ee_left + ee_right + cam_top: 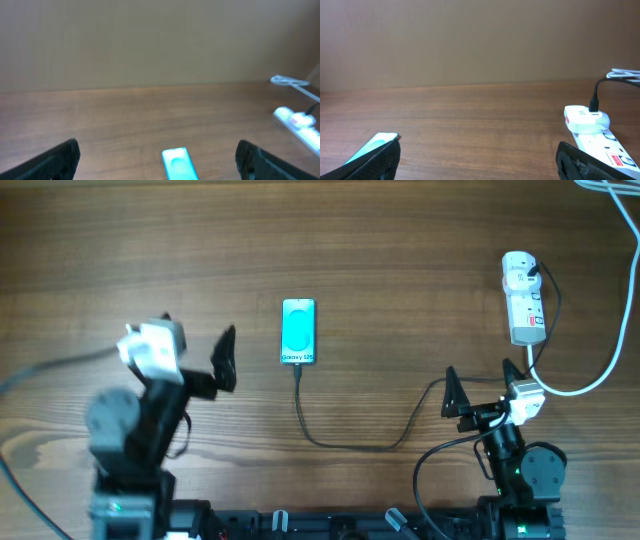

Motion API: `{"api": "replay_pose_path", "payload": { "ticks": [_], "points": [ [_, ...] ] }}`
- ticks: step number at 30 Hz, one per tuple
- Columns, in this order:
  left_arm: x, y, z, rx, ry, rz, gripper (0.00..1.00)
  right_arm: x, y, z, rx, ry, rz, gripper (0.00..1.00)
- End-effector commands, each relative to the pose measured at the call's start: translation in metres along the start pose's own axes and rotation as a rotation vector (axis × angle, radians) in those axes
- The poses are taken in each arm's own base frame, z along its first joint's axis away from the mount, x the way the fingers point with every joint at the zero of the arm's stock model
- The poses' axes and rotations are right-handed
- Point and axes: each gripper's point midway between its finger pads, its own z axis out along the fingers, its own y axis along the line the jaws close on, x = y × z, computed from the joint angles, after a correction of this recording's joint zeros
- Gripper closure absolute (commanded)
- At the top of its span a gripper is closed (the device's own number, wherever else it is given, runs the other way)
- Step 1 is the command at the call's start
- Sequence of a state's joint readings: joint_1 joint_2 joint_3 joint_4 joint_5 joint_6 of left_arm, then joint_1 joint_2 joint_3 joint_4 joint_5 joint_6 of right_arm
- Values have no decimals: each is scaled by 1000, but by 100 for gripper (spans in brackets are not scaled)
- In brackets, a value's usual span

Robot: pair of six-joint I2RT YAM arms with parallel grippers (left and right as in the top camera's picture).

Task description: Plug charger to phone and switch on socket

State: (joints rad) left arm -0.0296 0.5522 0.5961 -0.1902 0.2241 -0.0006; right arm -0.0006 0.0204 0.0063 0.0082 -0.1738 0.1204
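Apparently joined: charger meets phone at table's centre

The phone (298,331) lies turquoise screen up at the middle of the wooden table (400,260). The charger (350,446) runs from its near short edge and loops toward the right; whether the tip is fully seated cannot be told. The socket (524,298) lies along the right edge, close to the far right corner, with a white adapter (518,268) in its far end. Left gripper (157,145) and right gripper (477,147) hang empty by the near edge, fingers spread wide.
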Motion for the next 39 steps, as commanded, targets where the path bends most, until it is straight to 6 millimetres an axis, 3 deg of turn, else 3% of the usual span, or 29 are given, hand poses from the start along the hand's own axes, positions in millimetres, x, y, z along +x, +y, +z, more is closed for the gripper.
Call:
{"api": "replay_pose_path", "payload": {
  "ticks": [1,6,17,39],
  "points": [
    [49,4,-10,-10,-63,31,0,-1,-2,0,15,-7,13,0],
    [86,6,-16,-12,-114,40,0,-1,-2,0,15,-7,13,0],
    [129,14,-15,-42,-91,37,0,-1,-2,0,15,-7,12,0],
    [130,14,-15,-43,-88,36,0,-1,-2,0,15,-7,12,1]
  ]
}}
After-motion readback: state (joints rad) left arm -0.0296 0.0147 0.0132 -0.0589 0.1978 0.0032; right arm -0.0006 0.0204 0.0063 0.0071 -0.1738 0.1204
